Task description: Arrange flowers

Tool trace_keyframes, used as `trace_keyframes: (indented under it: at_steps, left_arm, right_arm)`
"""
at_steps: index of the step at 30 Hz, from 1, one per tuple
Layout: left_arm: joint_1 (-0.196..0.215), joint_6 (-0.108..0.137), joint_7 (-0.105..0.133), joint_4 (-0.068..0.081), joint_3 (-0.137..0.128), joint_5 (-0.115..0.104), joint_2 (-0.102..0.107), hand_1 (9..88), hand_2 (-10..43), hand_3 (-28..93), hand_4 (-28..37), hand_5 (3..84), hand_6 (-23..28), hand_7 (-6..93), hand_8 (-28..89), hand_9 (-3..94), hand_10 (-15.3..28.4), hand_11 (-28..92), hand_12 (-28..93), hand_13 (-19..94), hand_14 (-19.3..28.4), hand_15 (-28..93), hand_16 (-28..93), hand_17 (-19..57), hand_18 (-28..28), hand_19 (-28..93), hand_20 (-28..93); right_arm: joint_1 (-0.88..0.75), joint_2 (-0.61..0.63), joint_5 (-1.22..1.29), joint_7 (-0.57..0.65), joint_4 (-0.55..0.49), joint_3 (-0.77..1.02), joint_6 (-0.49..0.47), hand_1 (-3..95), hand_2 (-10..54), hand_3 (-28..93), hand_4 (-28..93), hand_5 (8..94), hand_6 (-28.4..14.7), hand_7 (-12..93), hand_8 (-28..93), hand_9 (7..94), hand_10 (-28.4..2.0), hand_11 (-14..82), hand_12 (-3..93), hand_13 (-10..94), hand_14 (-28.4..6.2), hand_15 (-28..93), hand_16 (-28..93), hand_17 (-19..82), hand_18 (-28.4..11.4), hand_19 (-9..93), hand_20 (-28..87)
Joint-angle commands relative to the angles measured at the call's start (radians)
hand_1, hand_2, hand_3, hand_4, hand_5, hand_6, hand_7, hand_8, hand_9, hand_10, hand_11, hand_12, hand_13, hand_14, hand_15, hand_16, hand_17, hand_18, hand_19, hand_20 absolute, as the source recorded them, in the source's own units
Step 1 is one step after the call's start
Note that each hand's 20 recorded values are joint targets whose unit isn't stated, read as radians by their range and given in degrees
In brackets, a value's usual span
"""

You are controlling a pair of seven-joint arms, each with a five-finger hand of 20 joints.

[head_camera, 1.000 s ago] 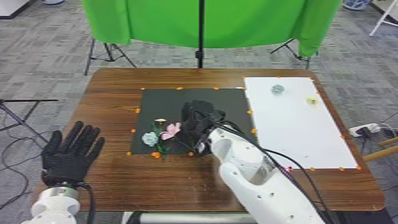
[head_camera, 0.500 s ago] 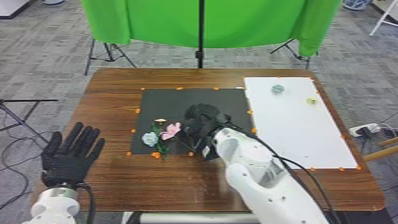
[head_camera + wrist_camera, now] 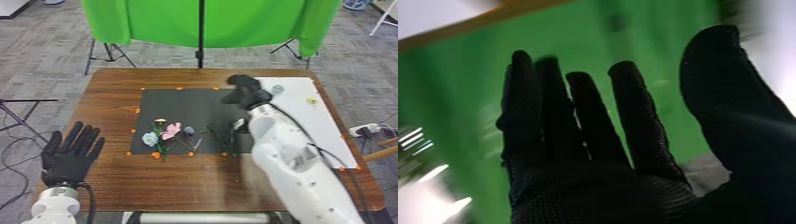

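My right hand (image 3: 247,94) is in the head view over the seam between the black mat and the white board. In the right wrist view the same hand (image 3: 593,180) is open, fingers straight and thumb apart, holding nothing. On the black mat's lower left lie a pale blue flower (image 3: 150,139), a pink flower (image 3: 171,131) and a small cream flower (image 3: 160,120), with green stems. A bluish-grey bloom (image 3: 188,130) is just right of the pink one. On the white board are a pale teal flower (image 3: 278,89) and a yellow one (image 3: 311,101). My left hand (image 3: 71,157) rests open at the left.
The black mat (image 3: 191,102) and white board (image 3: 306,135) lie side by side on the brown table (image 3: 160,185), edged with orange markers. A green cloth (image 3: 151,22) hangs on a stand behind. Cables run along my right arm.
My right hand has swung away from the flowers, up and to the right toward the white board. The bluish-grey bloom and green stems it covered are now uncovered. The left hand has stayed still.
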Motion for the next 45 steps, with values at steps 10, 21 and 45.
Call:
trace_keyframes:
  at_steps: [10, 21, 45]
  left_arm:
    - [0.075, -0.014, 0.028, -0.025, -0.034, 0.0, 0.011, 26.3, 17.1, 72, -28.3, 45.0, 7.9, 14.4, -11, 41.5, 14.3, 21, 11, 35, 13.3, 29, -5, -4.2, 14.3, 38, 15]
    - [0.049, -0.011, 0.018, -0.021, -0.015, 0.004, 0.002, 26.2, 16.9, 72, -28.3, 45.1, 7.9, 14.4, -11, 41.5, 14.4, 21, 11, 35, 13.3, 29, -5, -4.2, 14.3, 38, 15]
    - [0.041, -0.011, 0.019, -0.018, -0.019, 0.002, 0.021, 26.4, 16.9, 72, -28.3, 45.5, 8.1, 14.1, -11, 41.7, 14.5, 21, 11, 35, 13.5, 29, -5, -4.2, 14.3, 38, 15]
  right_arm:
    - [0.153, 0.174, -0.008, 0.045, 0.475, 0.169, -0.061, 44.6, -9.5, 82, -28, 42.9, -2.9, 15, -12, 37.6, -12.4, 7.5, 12.0, 33, -14.6, 10, 18, 16, -17.1, 51, 16]
    - [0.116, 0.155, -0.041, -0.03, 0.492, 0.158, -0.077, 49.2, -9.5, 76, -28, 40.3, 0.3, 15, -13, 41.3, -10.0, 7.5, 11.0, 46, -10.3, 14, 18, 27, -16.7, 53, 18]
    - [0.037, 0.212, 0.029, -0.216, 0.002, -0.126, 0.114, 62.1, -9.5, 66, -28, 76.9, 0.5, 30, 0, 85.1, -9.8, 12.0, 42.4, 71, -5.0, 22, 42, 30, -17.6, 64, 31]
